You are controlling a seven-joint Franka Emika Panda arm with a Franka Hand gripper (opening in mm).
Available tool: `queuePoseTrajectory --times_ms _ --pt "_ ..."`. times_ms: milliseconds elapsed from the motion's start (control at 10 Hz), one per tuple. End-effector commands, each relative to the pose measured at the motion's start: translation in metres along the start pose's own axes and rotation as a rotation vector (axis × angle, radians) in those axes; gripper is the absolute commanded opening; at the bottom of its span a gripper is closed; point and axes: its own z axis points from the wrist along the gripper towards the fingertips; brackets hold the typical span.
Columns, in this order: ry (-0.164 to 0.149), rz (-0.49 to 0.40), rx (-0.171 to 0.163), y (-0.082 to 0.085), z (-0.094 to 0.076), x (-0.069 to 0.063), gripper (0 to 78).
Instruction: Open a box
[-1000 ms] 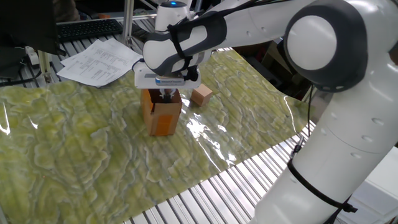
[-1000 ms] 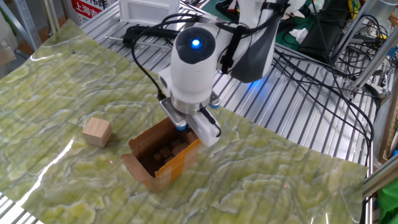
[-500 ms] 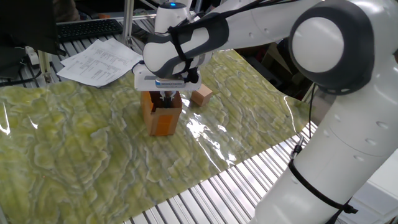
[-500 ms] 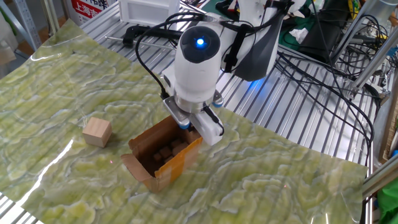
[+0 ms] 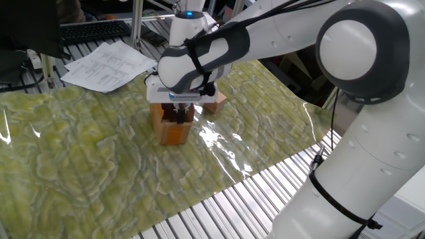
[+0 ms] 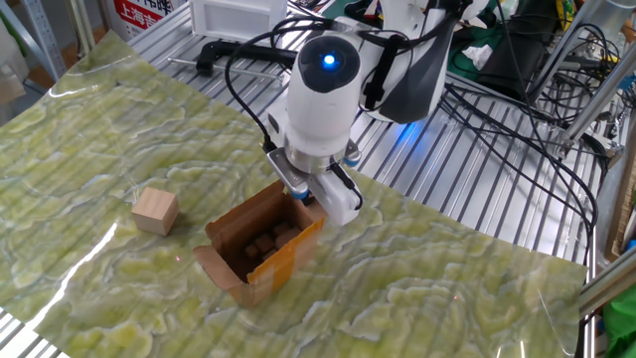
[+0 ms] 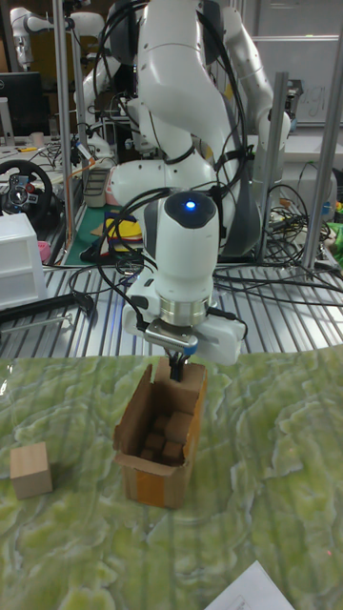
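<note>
I saw the box (image 6: 260, 249) standing open on the counter (image 6: 89, 129), small brown pieces inside. My tool (image 7: 179, 367) sat at its far flap; fingers seemingly pinching it, though I couldn't tell.

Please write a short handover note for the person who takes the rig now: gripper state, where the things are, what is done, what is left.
Gripper: at the far top edge of the small orange-brown cardboard box, fingers down at a raised flap; whether they are shut on it cannot be told.
Box: upright on the green patterned table cover, top open, small brown pieces visible in the dark inside.
Small plain tan cube: on the cover, apart from the box, untouched.
Done: the top flaps are up and the inside shows.
Left: probably fold the far flap fully back, then lift the gripper clear.
</note>
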Motion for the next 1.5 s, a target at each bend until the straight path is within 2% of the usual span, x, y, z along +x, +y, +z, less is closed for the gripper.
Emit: queuePoseTrajectory --times_ms 100,600,900,1500 --pt "-0.032 0.01 -0.009 0.0 0.011 0.0 0.0" --pt "-0.058 0.024 -0.018 0.0 0.02 -0.001 0.0" --pt "-0.046 0.02 -0.016 0.0 0.019 -0.001 0.0" --pt "-0.028 0.008 -0.017 -0.004 -0.019 0.001 0.0"
